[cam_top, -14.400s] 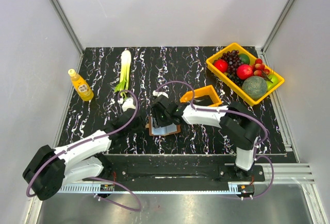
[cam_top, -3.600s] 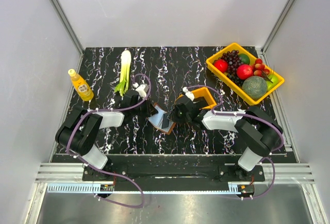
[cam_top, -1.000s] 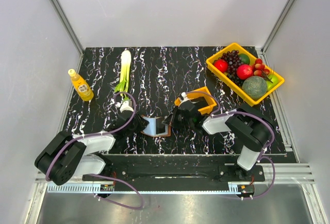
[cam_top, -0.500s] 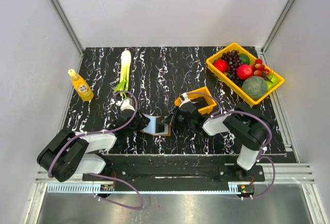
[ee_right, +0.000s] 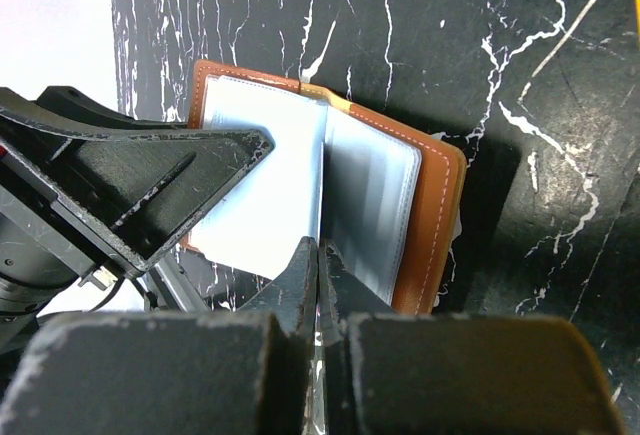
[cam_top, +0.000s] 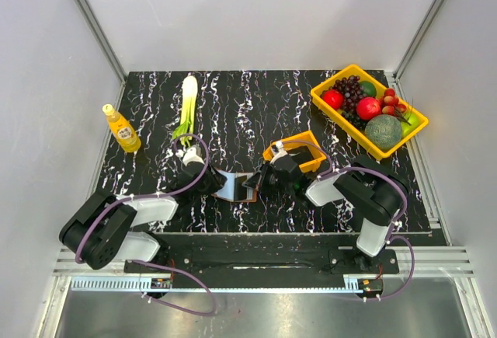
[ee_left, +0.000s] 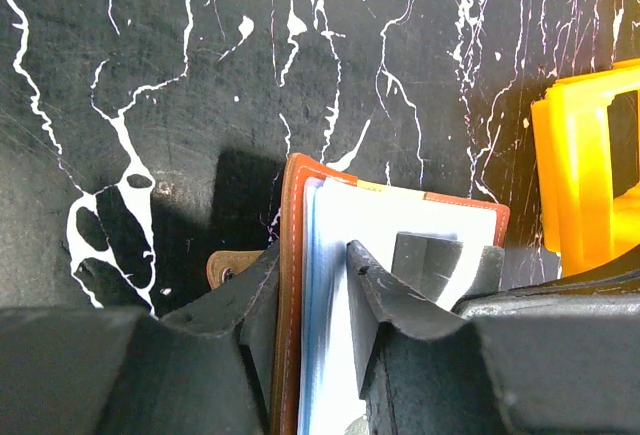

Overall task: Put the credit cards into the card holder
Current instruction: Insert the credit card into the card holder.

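The left claw (ee_left: 312, 253) straddles an edge of the open wallet (ee_right: 432, 205), slightly spread, the right claw (ee_right: 319, 247) pressed together at its fold.

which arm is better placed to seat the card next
Probably right: the right claw sits shut at the fold of the open card holder, by the pale inner leaf; the left claw stands open astride one cover.

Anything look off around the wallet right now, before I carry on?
Nothing looks spilled or damaged. The one odd thing is the wallet: it is held spread open between the claws. The right claw is shut on an inner leaf, and the left claw is open astride its cover edge. That is probably deliberate.
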`<control>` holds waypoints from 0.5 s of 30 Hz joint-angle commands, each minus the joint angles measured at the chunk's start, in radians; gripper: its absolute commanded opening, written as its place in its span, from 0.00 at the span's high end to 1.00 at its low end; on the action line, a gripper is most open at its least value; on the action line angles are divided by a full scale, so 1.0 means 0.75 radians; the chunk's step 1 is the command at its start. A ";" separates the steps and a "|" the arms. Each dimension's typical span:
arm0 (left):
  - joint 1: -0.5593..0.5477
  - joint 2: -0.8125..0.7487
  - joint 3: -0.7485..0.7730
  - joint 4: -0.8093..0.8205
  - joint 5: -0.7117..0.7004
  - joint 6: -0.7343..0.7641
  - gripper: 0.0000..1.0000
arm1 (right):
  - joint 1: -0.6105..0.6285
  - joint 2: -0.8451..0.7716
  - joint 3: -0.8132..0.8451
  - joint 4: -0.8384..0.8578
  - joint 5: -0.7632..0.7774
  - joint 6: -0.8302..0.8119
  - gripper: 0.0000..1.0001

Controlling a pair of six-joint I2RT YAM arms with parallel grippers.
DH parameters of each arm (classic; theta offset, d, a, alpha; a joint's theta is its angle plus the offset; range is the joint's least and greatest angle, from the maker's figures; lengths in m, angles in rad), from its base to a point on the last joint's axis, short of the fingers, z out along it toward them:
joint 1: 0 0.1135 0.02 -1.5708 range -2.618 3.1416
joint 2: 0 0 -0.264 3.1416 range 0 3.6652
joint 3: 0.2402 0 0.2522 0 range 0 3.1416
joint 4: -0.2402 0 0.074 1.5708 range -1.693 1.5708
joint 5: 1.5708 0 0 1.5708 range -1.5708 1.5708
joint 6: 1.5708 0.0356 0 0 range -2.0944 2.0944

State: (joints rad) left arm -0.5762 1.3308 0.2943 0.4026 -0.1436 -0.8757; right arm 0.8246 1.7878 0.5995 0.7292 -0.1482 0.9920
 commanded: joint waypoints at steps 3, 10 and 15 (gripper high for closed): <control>0.007 0.075 -0.030 -0.259 -0.081 0.045 0.65 | 0.007 -0.048 -0.010 0.016 0.044 -0.028 1.00; -0.009 0.083 -0.018 -0.253 -0.064 0.055 0.64 | 0.007 -0.262 0.031 -0.270 0.234 -0.161 1.00; -0.031 0.083 -0.010 -0.250 -0.062 0.043 0.62 | 0.007 -0.257 0.172 -0.432 0.202 -0.241 1.00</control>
State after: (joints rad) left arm -0.5869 1.3384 0.3073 0.3954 -0.1516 -0.8715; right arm 0.8246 1.6001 0.6289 0.5011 -0.0334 0.8871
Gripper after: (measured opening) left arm 0.371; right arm 0.009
